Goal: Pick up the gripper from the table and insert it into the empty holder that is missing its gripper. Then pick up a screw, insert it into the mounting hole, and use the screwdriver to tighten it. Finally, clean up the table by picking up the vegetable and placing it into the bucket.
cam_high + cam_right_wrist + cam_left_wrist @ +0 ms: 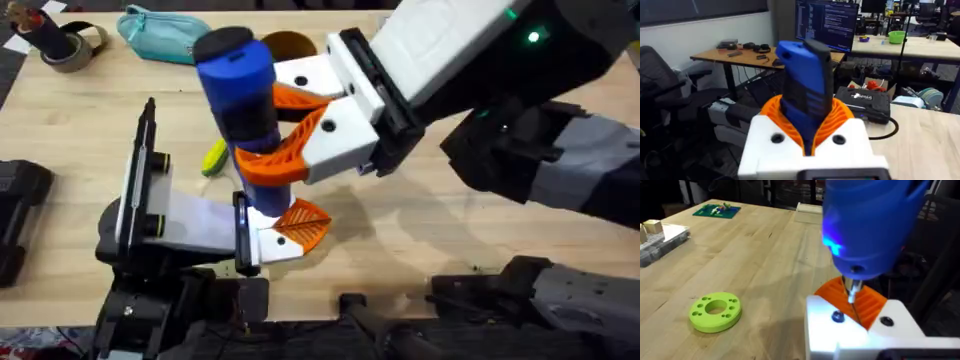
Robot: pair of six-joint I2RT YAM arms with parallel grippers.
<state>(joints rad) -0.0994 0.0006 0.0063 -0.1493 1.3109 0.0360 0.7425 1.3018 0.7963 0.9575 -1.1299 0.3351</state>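
**Overhead view.** The right gripper (305, 125) is clamped around the blue screwdriver (240, 85), with its orange ribbed pads (285, 150) pressed against the barrel. The tool stands nearly upright, black cap uppermost, over the white and orange gripper part (290, 232) seated in the holder (150, 225) at the near left of the table (420, 230). The step in hand is judged to be tightening the screw. The corn cob (213, 157) lies on the table just behind the screwdriver, partly hidden by it. The brown bucket (290, 44) stands at the far edge, beside the teal pouch (160, 35). The clean-up step is not yet done.

**Left wrist view.** The thin metal bit (852, 292) points down at the white block (860, 330), between two dark screw heads (838, 316). Whether the bit tip is seated in a screw cannot be told. A blue lamp glows on the barrel. A lime-green disc (715, 311) lies on the table, well apart. The left gripper is closed.

**Right wrist view.** The screwdriver rises between the two orange pads, held firmly.

**Next move.** Keep the bit upright and centred on the screw head, press lightly downward, and run the driver until the screw seats. Then lift the tool clear before reaching for the corn cob.
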